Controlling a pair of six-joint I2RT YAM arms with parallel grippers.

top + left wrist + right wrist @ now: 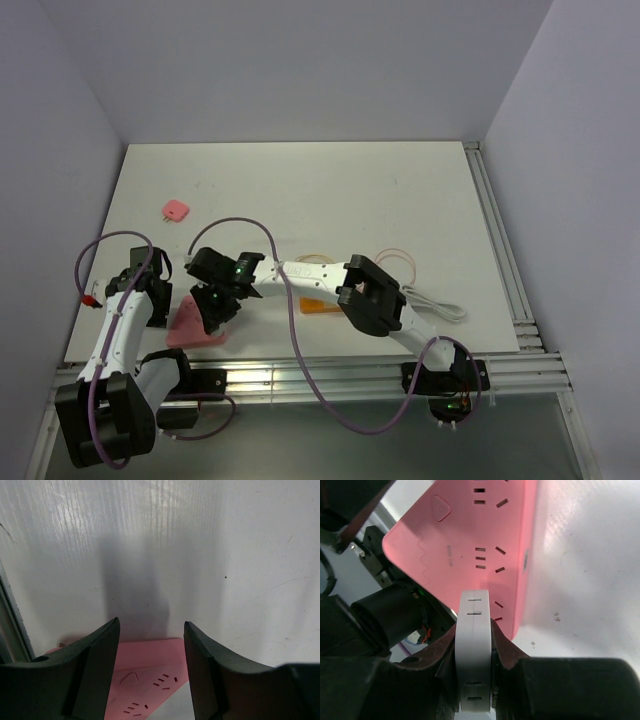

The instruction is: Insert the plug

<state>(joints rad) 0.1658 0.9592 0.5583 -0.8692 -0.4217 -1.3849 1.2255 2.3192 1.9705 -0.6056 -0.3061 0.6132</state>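
Note:
A pink power strip lies on the white table near the front left. In the right wrist view its sockets face up just past my fingers. My right gripper reaches across over the strip and is shut on a white plug, held edge-on between the jaws above the strip's near end. The plug's prongs are hidden. My left gripper stands open beside the strip's left side. In the left wrist view, the strip shows between and beyond its fingers, untouched.
A white cable trails right from the right arm, past an orange flat piece. A small pink object sits at the back left. Thin loops lie mid-table. Metal rails edge the right and front.

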